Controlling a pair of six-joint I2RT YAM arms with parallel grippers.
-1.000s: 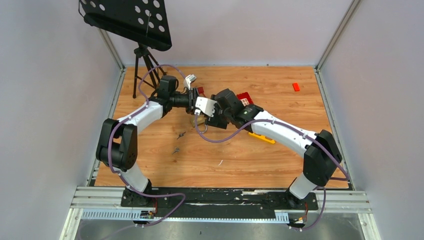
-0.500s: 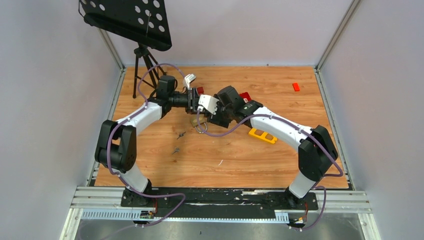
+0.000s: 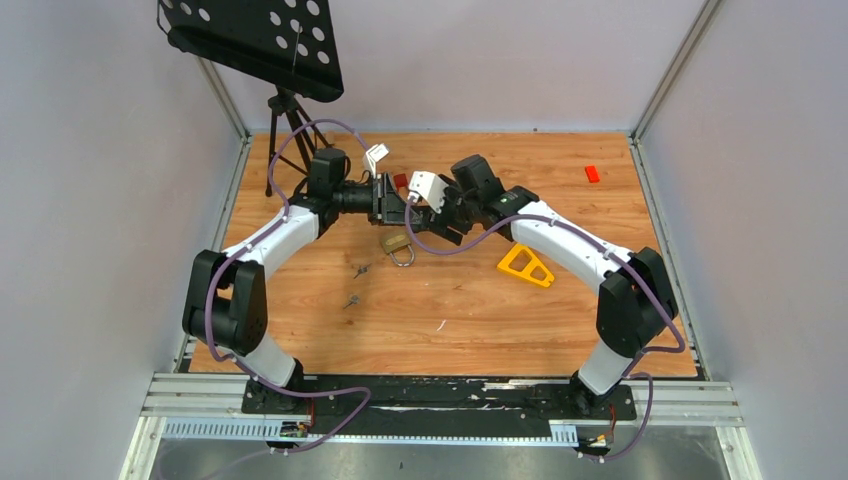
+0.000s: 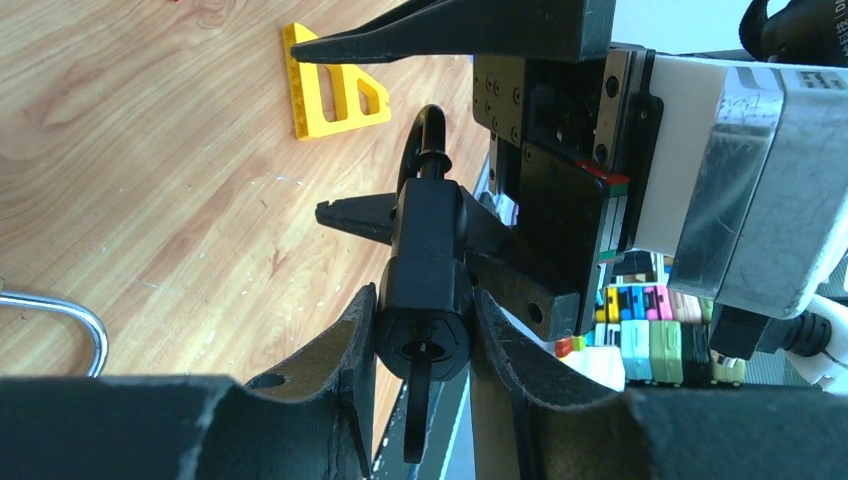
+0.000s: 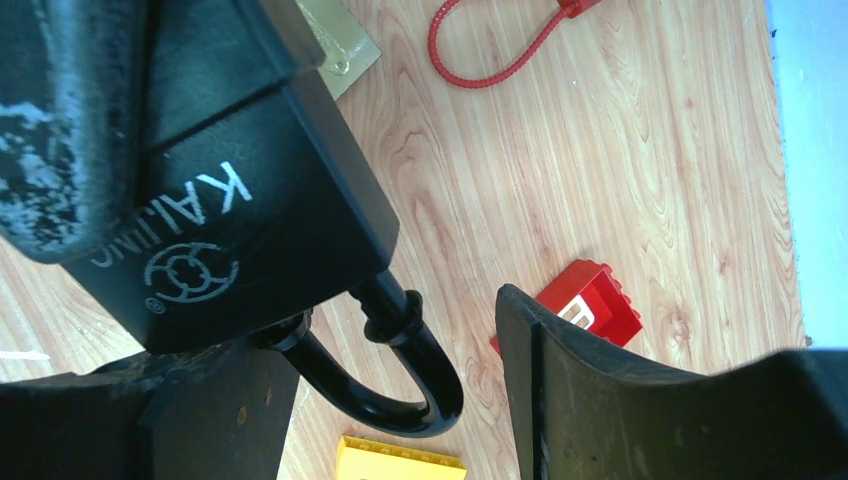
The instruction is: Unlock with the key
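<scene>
Black padlock (image 4: pixel 425 262) is clamped in the left gripper (image 4: pixel 424 322); the right gripper (image 5: pixel 400 330) is spread about its shackle (image 5: pixel 428 355) — brass padlock (image 3: pixel 397 243) and yellow bracket (image 3: pixel 524 266) are noted on the table (image 3: pixel 480 320) beneath.

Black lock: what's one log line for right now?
left pincer: clamps black lock | right pincer: open around shackle | brass lock: on table
</scene>
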